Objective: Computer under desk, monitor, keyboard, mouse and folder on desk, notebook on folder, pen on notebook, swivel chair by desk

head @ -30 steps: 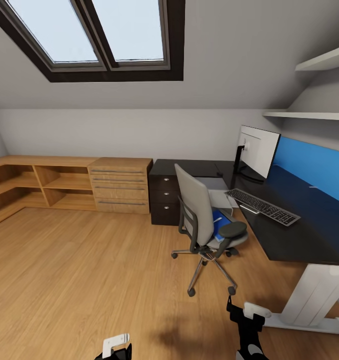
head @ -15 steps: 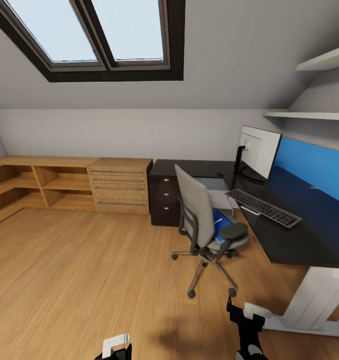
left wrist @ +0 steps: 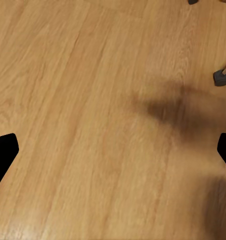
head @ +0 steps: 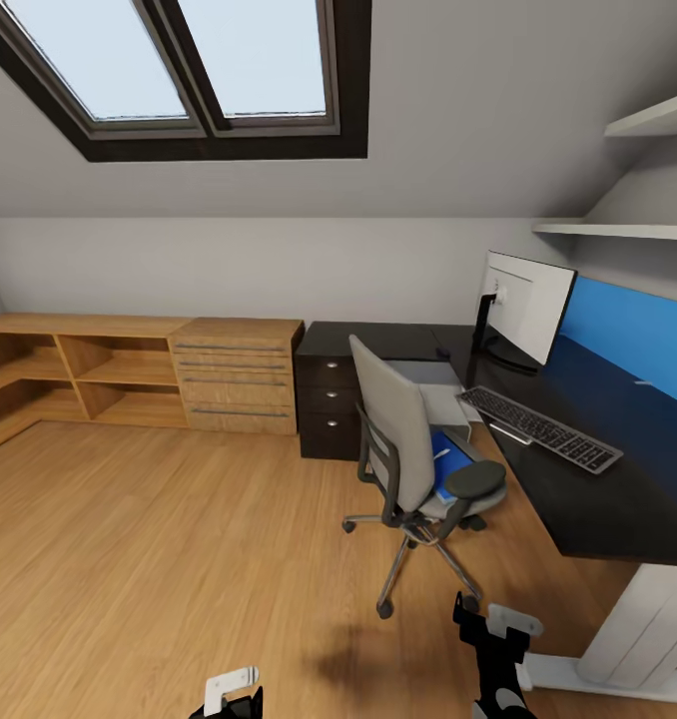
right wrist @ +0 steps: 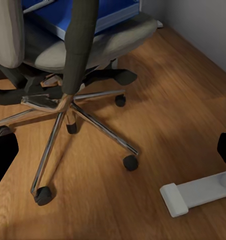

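the swivel chair (head: 418, 469) stands on the wood floor (head: 179, 559) just beside the inner corner of the long black bench (head: 598, 469), its grey back turned toward the camera and its seat facing the bench edge. the folder (head: 448, 456) lies flat on the seat, bright blue, partly hidden behind the backrest and the dark armrest. on the bench top the monitor (head: 526, 308) stands upright near the blue wall panel (head: 638, 340), white back showing, and the keyboard (head: 538, 429) lies near it, closer to the front edge, at a slant. the computer (head: 433, 384) shows as a light grey box below the bench, behind the chair. the bench's dark drawer unit (head: 327, 407) sits next to a low oak chest (head: 237, 377) and open oak shelving (head: 69, 369) along the far wall, under two skylights (head: 179, 60).

in the right wrist view the chair (right wrist: 68, 75) shows its chrome star base and castors close up, the folder (right wrist: 88, 12) on the seat above, and a white bench foot (right wrist: 193, 192) on the floor nearby. the right pincer (right wrist: 113, 155) is spread wide with nothing between its fingertips (right wrist: 3, 155). the left pincer (left wrist: 113, 155) is likewise wide open and empty, hanging over bare floor, with a castor (left wrist: 223, 77) at the view's edge
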### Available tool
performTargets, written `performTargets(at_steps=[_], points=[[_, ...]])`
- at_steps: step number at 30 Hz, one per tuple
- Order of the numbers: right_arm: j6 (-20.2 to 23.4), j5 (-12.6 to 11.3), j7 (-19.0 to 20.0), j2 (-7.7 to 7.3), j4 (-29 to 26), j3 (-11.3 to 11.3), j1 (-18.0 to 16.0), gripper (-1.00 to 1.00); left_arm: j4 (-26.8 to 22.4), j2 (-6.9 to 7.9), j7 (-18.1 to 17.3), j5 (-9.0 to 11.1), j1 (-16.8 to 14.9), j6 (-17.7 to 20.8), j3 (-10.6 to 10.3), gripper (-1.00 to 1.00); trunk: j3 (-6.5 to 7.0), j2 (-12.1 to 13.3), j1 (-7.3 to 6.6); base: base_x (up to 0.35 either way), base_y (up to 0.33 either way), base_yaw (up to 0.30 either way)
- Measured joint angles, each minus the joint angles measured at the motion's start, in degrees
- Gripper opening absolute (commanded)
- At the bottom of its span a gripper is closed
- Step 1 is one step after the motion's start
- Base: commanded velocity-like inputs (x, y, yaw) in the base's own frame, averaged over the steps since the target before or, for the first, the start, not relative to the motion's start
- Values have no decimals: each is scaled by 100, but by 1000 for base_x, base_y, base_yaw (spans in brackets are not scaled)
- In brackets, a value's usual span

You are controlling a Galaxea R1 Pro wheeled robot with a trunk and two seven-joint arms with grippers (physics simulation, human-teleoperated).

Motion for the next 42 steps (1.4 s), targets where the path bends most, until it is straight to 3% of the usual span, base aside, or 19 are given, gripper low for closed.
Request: performTargets(at_steps=[24,34,42], points=[[67,2,18,-18,-38,23,-25,100,0,8,0,-7,0,1,0,100,0,0,1,5,0,0],[264,2,12,-45,-47,13,-549,100,0,9,7,-1,0,1,0,100,0,0,0,0,0,0],[323,0,8,-96,-51,4,-698,100,-1,9,9,0,0,1,0,100,0,0,1,0,0,0]])
